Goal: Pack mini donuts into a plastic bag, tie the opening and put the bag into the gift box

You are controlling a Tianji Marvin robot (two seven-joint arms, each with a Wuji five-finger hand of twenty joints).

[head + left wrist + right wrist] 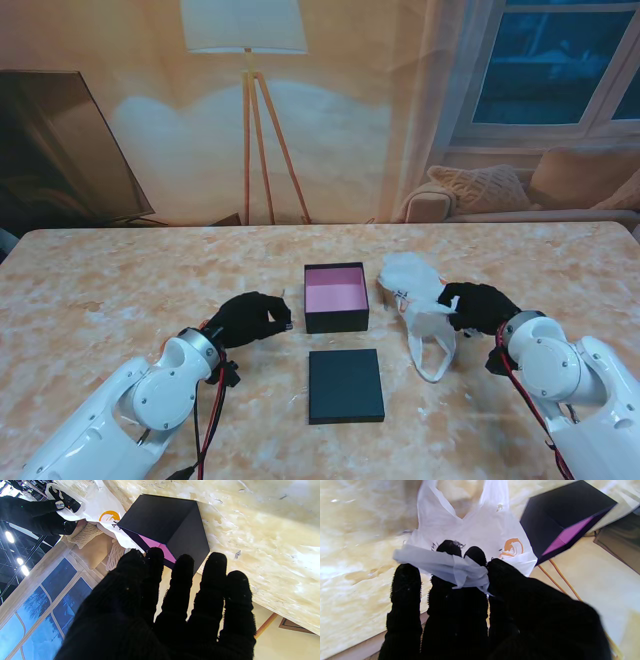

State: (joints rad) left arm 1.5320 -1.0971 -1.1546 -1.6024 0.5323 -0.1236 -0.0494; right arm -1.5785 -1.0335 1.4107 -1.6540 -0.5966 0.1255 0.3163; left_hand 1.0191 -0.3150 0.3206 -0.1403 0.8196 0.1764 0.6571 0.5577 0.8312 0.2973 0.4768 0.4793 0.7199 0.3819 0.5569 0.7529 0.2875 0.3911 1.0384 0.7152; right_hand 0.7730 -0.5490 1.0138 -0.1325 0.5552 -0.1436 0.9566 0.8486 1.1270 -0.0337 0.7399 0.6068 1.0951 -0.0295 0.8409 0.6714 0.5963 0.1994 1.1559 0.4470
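White plastic bag [415, 300] pinched by right hand [478, 305]

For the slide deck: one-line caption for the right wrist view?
Right hand pinches a plastic bag handle beside the open gift box.

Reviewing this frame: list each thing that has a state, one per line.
Gift box: open, pink inside, nothing visible in it.
Lid: off, lying flat on the table nearer to me than the box.
Plastic bag: on the table right of the box, untied.
Right robot hand: pinching a strip of the bag.
Left robot hand: curled, holding nothing I can see.
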